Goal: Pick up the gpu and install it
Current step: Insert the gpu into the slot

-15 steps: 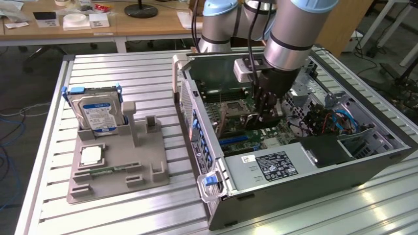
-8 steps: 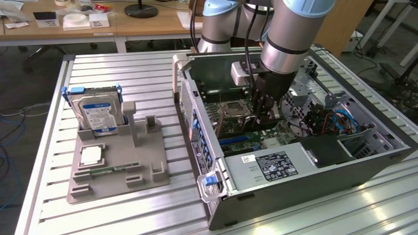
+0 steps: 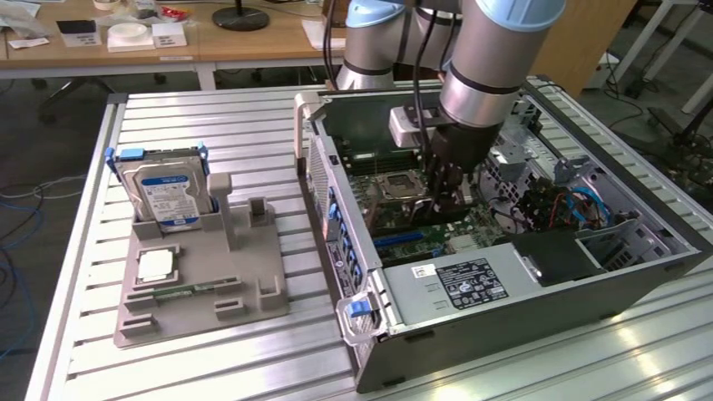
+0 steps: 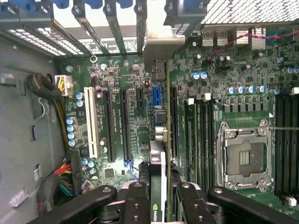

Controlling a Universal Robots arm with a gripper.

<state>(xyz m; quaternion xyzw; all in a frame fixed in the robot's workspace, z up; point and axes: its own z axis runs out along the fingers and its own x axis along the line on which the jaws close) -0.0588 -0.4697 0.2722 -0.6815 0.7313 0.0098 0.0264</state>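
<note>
My gripper (image 4: 161,198) is shut on the gpu (image 4: 157,163), which I see edge-on between the two black fingers (image 4: 138,200). The card has a green logo on its near edge, and its silvery bracket (image 4: 161,46) points at the case's rear slot openings. It hangs over the green motherboard (image 4: 126,79), in line with the blue expansion slot (image 4: 159,98). I cannot tell whether the card touches the slot. In the exterior view my gripper (image 3: 449,205) reaches down inside the open computer case (image 3: 334,180), beside the processor socket (image 3: 399,185).
On the exterior view's left, a grey holder (image 3: 200,292) carries a blue-labelled hard drive (image 3: 167,196) and a slim green memory stick (image 3: 184,291). Inside the case are the power supply (image 3: 462,284), cable bundles (image 4: 60,179), empty memory slots (image 4: 285,140) and the processor socket (image 4: 245,156).
</note>
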